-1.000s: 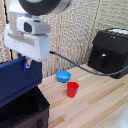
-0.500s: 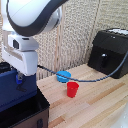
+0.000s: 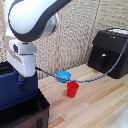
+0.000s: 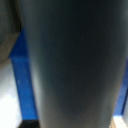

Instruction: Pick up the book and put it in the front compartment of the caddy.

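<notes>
The navy-blue book stands upright at the exterior view's left, its lower part down inside the black fabric caddy. My gripper hangs from the white arm at the book's upper right edge and looks shut on it; the fingertips are hard to make out against the cover. I cannot tell which section of the caddy the book is in. In the wrist view a blurred dark column fills the middle, with bright blue of my fingertips on both sides.
A round blue bowl and a red cup sit on the wooden table just right of the caddy. A black hard-shelled appliance stands at the back right. A dark cable runs from the arm past the appliance's front and out of view at the right.
The arm has moved left and down, and the book's top edge has sunk lower into the caddy with it. Bowl, cup and appliance have not moved.
</notes>
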